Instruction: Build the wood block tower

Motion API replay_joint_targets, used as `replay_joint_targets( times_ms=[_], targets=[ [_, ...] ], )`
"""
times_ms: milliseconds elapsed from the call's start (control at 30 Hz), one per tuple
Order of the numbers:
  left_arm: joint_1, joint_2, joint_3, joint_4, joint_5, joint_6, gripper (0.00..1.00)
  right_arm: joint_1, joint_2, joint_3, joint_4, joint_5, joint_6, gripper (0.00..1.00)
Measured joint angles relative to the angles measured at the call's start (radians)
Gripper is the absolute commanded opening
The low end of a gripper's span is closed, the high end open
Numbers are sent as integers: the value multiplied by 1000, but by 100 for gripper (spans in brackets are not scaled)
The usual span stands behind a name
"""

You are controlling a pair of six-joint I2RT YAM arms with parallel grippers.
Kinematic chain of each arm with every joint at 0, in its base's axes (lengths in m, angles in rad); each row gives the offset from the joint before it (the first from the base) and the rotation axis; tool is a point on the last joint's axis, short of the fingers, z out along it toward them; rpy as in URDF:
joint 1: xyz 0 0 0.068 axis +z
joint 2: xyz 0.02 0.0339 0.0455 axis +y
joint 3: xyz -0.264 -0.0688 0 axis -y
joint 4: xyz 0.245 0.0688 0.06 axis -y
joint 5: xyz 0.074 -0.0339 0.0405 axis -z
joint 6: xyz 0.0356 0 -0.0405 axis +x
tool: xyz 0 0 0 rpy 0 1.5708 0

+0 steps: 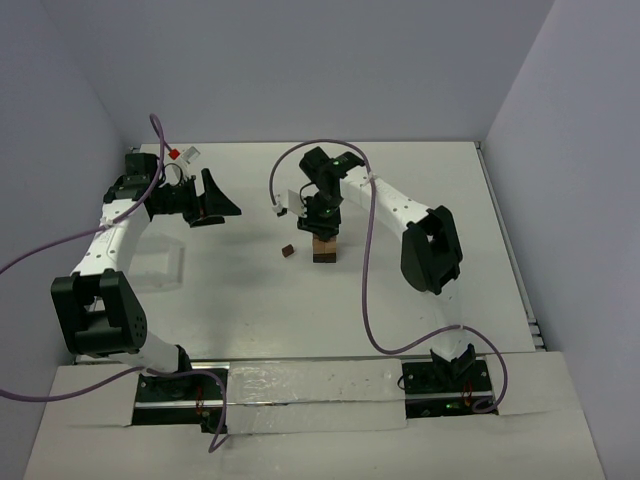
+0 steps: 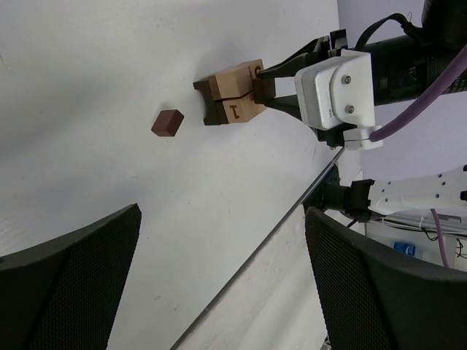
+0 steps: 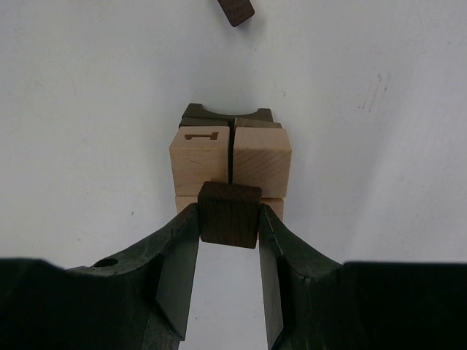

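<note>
The wood block tower (image 1: 324, 249) stands mid-table, light tan blocks over dark brown ones; one tan block carries a printed mark (image 3: 200, 135). It also shows in the left wrist view (image 2: 232, 98) and the right wrist view (image 3: 230, 157). My right gripper (image 3: 229, 219) is shut on a dark brown block (image 3: 230, 214) and holds it just above the tower's near edge; from above it (image 1: 323, 222) hides the tower top. A loose dark brown block (image 1: 287, 250) lies left of the tower, seen also in the left wrist view (image 2: 167, 122). My left gripper (image 1: 222, 208) is open and empty, far left of the tower.
White walls enclose the table on three sides. A clear plastic tray (image 1: 158, 266) sits near the left arm. Purple cables (image 1: 367, 290) hang from both arms. The table's edge (image 2: 270, 233) runs diagonally in the left wrist view.
</note>
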Motion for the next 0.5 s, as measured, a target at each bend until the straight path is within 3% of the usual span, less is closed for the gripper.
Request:
replay_joint_targets(
  times_ms=[500],
  targets=[
    [0, 0, 0, 0, 12, -2, 99, 0, 9, 0, 0, 0, 0, 49]
  ],
)
